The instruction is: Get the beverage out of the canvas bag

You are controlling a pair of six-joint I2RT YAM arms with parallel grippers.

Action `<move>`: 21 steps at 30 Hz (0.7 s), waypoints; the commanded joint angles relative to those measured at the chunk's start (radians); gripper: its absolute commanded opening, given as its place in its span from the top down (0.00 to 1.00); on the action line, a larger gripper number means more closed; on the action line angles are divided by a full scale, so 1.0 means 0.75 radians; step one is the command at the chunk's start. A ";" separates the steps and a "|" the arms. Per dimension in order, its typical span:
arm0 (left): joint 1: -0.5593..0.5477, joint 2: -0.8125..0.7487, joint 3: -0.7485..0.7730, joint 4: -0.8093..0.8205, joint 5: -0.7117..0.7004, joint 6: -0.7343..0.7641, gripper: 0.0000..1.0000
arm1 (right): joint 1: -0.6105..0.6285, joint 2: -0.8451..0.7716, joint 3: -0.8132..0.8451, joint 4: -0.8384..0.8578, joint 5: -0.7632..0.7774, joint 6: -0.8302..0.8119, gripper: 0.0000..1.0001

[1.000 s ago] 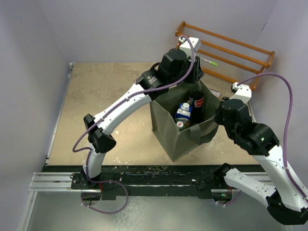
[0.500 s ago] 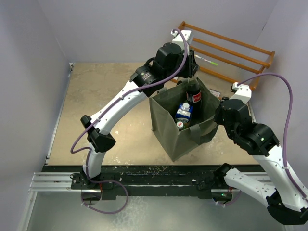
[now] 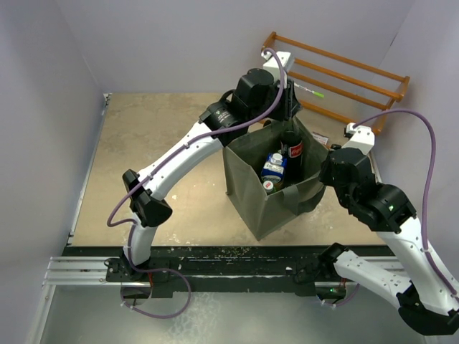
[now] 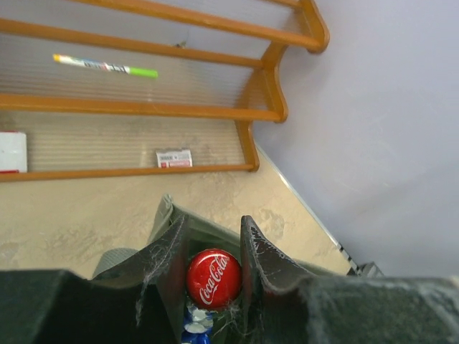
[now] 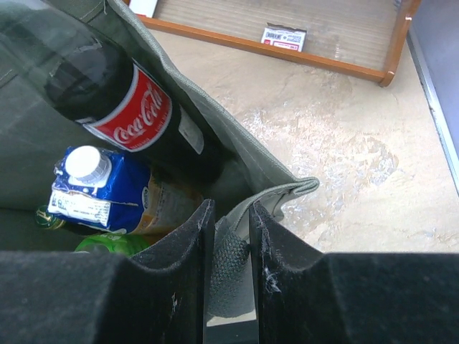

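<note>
The grey-green canvas bag stands open on the table right of centre. A dark cola bottle with a red label stands inside it, leaning on the far wall. My left gripper is above the bag's far rim. In the left wrist view it is shut on the bottle's red cap, which touches both fingers. My right gripper is at the bag's right rim. In the right wrist view it is shut on the bag's strap. The bottle shows there too.
A blue drink carton with a white cap and a green item also lie in the bag. A wooden rack stands at the back right with a marker pen on it. Purple walls close in on three sides.
The left gripper and bottle rose and shifted left half a second ago. Now they sit a little lower and to the right again. The right arm has not moved.
</note>
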 commanded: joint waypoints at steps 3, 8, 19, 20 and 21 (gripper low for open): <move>-0.031 -0.090 -0.005 0.366 0.128 0.008 1.00 | -0.005 -0.026 0.002 0.021 0.076 -0.016 0.72; -0.059 -0.041 -0.018 0.378 0.182 0.052 1.00 | -0.006 -0.036 0.005 0.004 0.089 -0.004 0.72; -0.117 0.038 -0.141 0.464 0.205 0.353 1.00 | -0.007 -0.059 0.009 -0.023 0.096 0.016 0.73; -0.117 0.039 -0.167 0.484 0.202 0.366 1.00 | -0.007 -0.065 0.009 -0.028 0.097 0.018 0.73; -0.119 0.040 -0.190 0.500 0.208 0.375 1.00 | -0.006 -0.072 0.009 -0.036 0.096 0.021 0.73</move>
